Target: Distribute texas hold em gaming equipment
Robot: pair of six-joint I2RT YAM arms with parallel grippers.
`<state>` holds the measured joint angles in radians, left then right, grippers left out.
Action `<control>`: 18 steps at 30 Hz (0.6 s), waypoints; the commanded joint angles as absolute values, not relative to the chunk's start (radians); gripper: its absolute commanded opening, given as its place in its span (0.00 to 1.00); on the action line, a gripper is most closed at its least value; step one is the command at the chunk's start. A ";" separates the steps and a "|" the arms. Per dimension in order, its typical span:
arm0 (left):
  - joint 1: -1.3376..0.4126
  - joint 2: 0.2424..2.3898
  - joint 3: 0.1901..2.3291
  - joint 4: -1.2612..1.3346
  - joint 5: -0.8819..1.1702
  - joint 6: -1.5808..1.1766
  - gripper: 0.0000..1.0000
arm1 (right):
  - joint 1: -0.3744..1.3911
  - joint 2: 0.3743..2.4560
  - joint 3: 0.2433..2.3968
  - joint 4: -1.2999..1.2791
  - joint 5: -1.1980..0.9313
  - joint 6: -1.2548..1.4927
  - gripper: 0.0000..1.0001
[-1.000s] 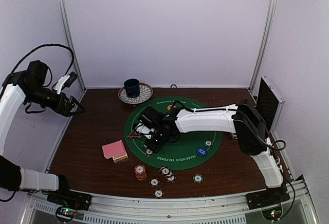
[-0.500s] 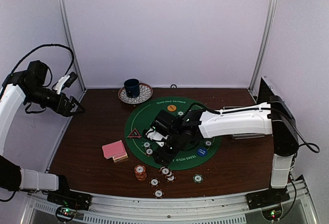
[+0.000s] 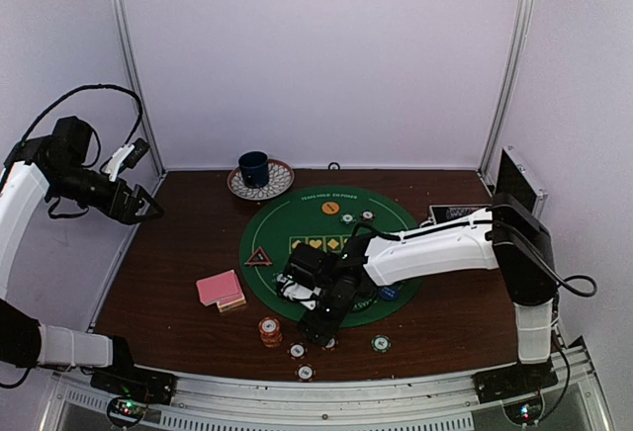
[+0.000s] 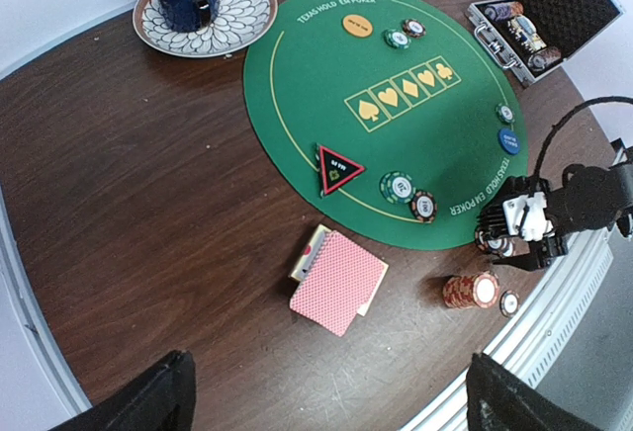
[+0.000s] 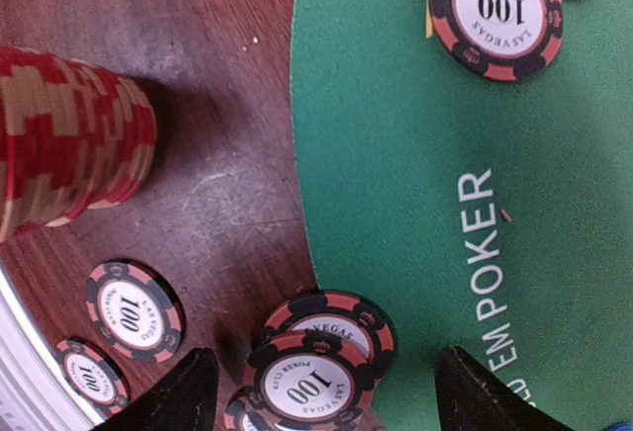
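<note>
as the right arm (image 3: 435, 243) stretches low, its end effector (image 3: 316, 327) gapes over red chips (image 5: 307, 384).

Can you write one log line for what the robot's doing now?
right gripper: open, over red-black chips at mat edge | left gripper: open, raised aside

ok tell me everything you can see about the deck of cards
The deck of cards lies face down on the brown table, just outside the green mat. The backs are pink-red with a fine pattern. The stack is loose, with the upper cards skewed over the lower ones. Nothing rests on it or grips it.
</note>
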<state>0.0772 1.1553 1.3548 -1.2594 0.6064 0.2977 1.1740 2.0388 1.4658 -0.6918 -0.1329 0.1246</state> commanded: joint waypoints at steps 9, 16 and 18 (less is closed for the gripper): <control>0.083 1.146 1.376 -1.267 0.623 0.313 0.98 | 1.187 2.104 1.515 -0.713 -0.121 0.107 0.60; 0.083 1.150 1.384 -1.268 0.622 0.313 0.98 | 1.192 2.096 1.507 -0.719 -0.112 0.107 0.36; 0.083 1.151 1.385 -1.268 0.623 0.313 0.98 | 1.192 2.091 1.505 -0.725 -0.112 0.107 0.28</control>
<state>0.0772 1.1553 1.3552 -1.2625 0.6067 0.2981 1.1797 2.0804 1.5013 -0.7067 -0.1074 0.1120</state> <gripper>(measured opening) 0.976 0.378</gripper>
